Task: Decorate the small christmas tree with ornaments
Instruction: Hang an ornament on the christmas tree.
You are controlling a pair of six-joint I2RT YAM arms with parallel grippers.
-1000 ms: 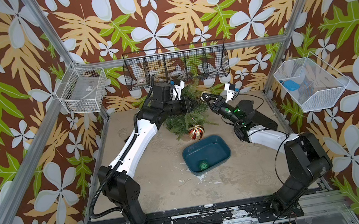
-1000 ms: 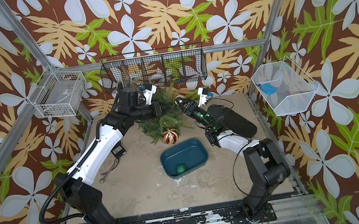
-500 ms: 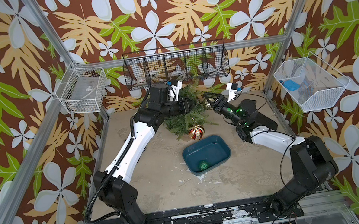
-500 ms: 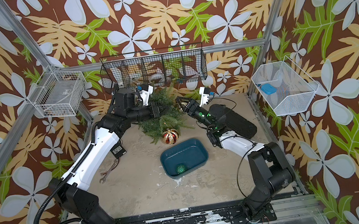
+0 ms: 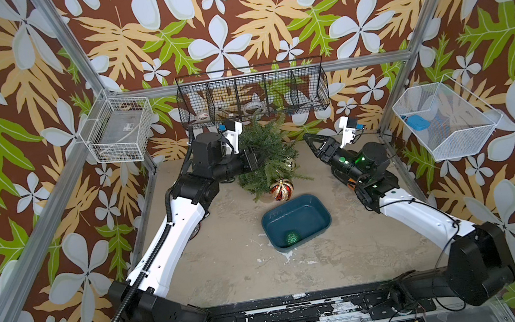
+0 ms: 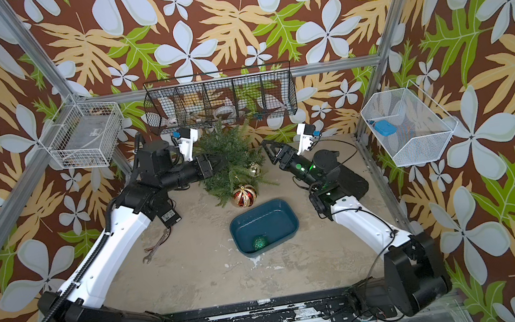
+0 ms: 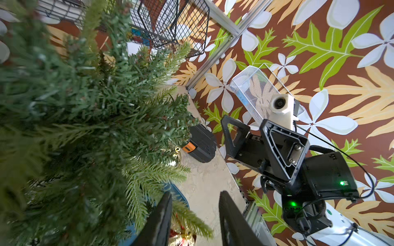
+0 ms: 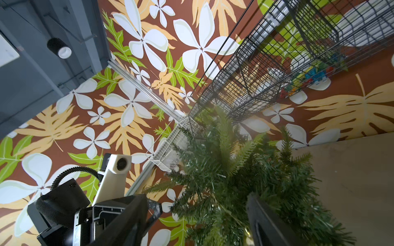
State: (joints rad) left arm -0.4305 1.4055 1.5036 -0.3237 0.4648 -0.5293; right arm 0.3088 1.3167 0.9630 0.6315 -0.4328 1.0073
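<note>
At the back of the table (image 5: pixel 231 271), in both top views, stands the tree (image 5: pixel 265 153), under a black wire basket (image 5: pixel 252 94). A gold ball (image 5: pixel 290 163) hangs on the tree's right side, and the striped ball (image 5: pixel 281 189) hangs low at its front, just behind the blue tub (image 5: pixel 313 211). The green ball (image 5: pixel 292 237) lies in the tub's near corner. The left gripper (image 5: pixel 254 160) is at the tree's left side; its jaws are in plain view there. The right gripper (image 5: pixel 312 141) is clear of the tree, to its right, with jaws parted and nothing between them. In a top view a wrench (image 6: pixel 156 244) lies on the table near the left arm, and a small label under that arm is too small to read.

From the left wrist view, the left gripper (image 7: pixel 194 217) has two dark fingers (image 7: pixel 158 221) spread apart; one lies against a low branch, and no ornament is between them. The tree (image 7: pixel 81 119) fills one half, with the gold ball's cap (image 7: pixel 176 150) showing among its needles. The right gripper (image 7: pixel 253 136) faces this camera, released.

From the right wrist view, the right gripper (image 8: pixel 198 221) is spread wide with the tree (image 8: pixel 238 183), the wire basket and the left gripper seen past it. No readable writing shows in any view.
</note>
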